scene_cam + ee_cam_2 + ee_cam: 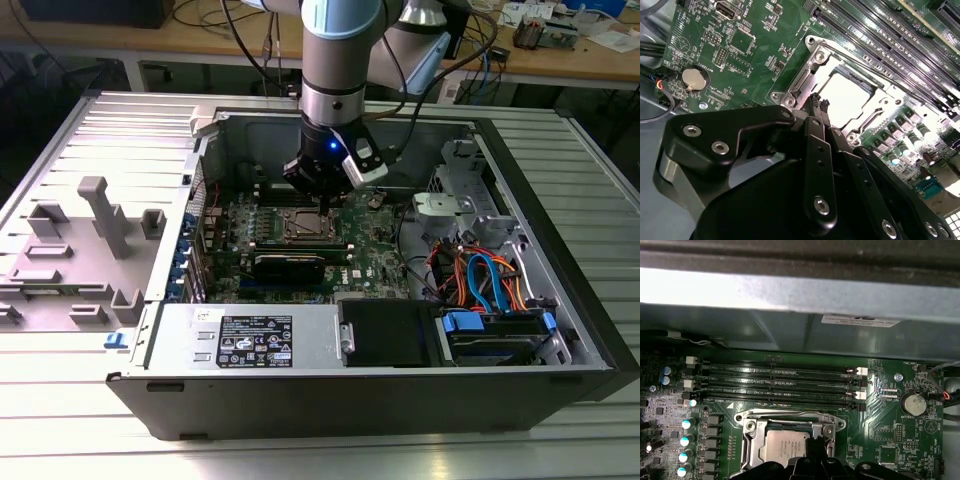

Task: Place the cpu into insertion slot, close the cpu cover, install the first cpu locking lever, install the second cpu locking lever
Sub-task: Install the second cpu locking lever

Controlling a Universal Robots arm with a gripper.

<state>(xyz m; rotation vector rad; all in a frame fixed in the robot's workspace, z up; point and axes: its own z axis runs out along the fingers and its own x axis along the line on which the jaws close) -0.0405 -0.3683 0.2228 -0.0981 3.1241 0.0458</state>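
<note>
The black gripper [820, 102], fingers closed together and empty, hovers over the thin silver metal cpu cover [812, 75]; stiff, probably light.

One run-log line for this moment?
gripper: shut, empty, at socket edge | cpu: seated in socket | cpu cover: closed over cpu

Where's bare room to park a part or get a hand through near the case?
Free: the ribbed metal table beyond the grey plastic fixtures, and the strip in front of the computer case. Crowded: the motherboard around the cpu, where the hand hangs, and the cable bundle.
</note>
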